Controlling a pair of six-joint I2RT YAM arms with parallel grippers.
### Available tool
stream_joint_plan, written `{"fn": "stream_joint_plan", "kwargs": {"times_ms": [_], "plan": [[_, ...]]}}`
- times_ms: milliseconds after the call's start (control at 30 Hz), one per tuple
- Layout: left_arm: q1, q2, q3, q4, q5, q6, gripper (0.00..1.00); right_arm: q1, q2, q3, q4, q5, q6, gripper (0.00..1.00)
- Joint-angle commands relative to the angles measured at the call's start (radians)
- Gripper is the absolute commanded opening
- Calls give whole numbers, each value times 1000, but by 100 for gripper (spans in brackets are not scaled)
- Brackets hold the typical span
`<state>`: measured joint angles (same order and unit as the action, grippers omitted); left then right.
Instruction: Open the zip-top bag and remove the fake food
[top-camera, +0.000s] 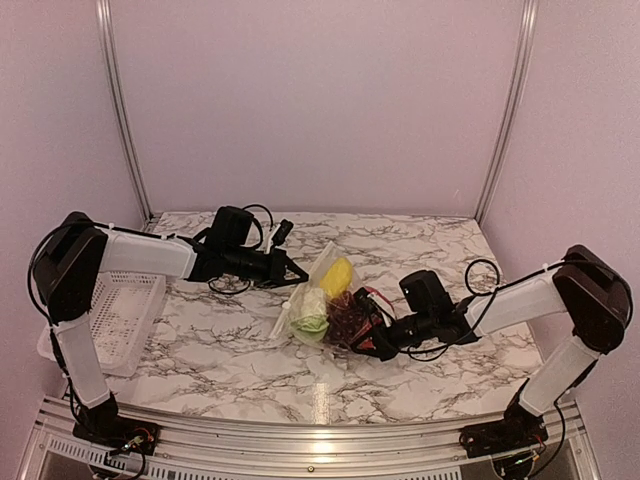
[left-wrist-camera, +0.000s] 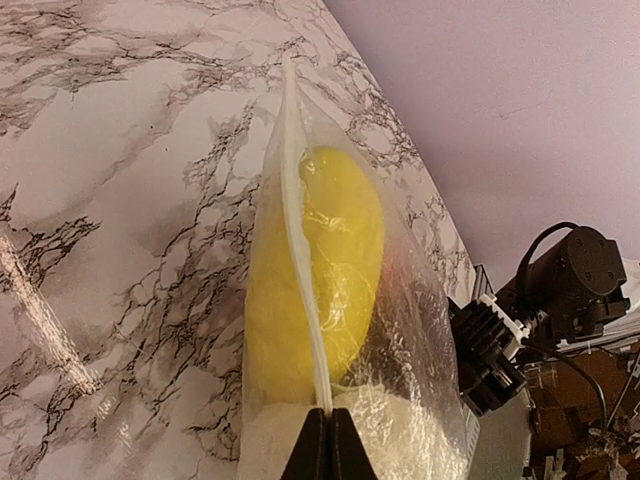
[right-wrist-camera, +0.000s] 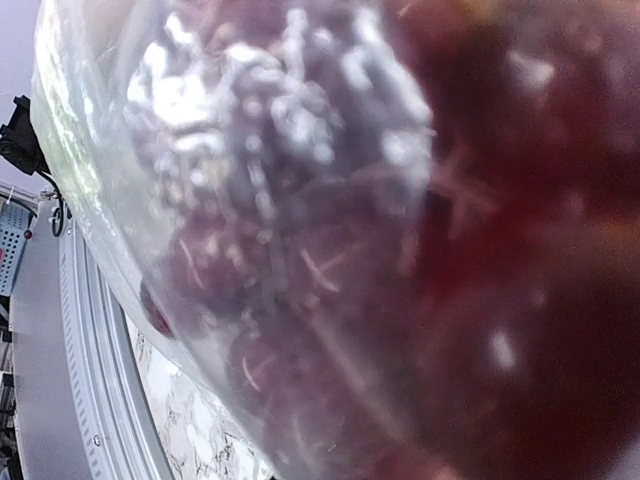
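The clear zip-top bag (top-camera: 318, 290) lies at the table's middle with the fake food inside: a yellow banana-like piece (top-camera: 336, 275), a cream-white lump (top-camera: 310, 310) and a dark grape bunch (top-camera: 348, 315). My left gripper (top-camera: 297, 277) is at the bag's far-left edge. In the left wrist view it (left-wrist-camera: 330, 418) is shut on the white zip strip (left-wrist-camera: 300, 230), with the yellow piece (left-wrist-camera: 320, 260) and the cream lump (left-wrist-camera: 400, 430) behind it. My right gripper (top-camera: 368, 338) is against the bag's grape end. The bag (right-wrist-camera: 90, 180) and grapes (right-wrist-camera: 280, 250) fill the right wrist view and hide its fingers.
A white lattice basket (top-camera: 120, 315) stands at the table's left edge, under the left arm. Purple walls close in the back and sides. A metal rail (top-camera: 320, 430) runs along the near edge. The right arm's black wrist (left-wrist-camera: 560, 290) shows beyond the bag.
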<state>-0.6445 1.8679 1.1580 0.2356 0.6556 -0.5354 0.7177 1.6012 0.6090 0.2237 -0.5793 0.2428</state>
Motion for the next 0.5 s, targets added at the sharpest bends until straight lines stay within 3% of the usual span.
{"fn": "stream_joint_plan", "kwargs": {"times_ms": [0, 67, 167, 267, 333, 467], "plan": [[-7, -62, 1, -32, 31, -7, 0, -26, -36, 10, -126, 51, -12, 0], [-6, -115, -37, -12, -1, -47, 0, -35, -64, 38, -140, 61, -15, 10], [-6, -220, -104, 39, -72, -133, 0, -38, -105, 115, -186, 83, -33, 38], [-6, -316, -143, 76, -134, -222, 0, -38, -145, 192, -218, 103, -55, 57], [-6, -366, -150, 76, -172, -281, 0, -39, -165, 247, -249, 116, -72, 64], [-10, -455, -158, 56, -276, -384, 0, -40, -205, 332, -269, 156, -102, 66]]}}
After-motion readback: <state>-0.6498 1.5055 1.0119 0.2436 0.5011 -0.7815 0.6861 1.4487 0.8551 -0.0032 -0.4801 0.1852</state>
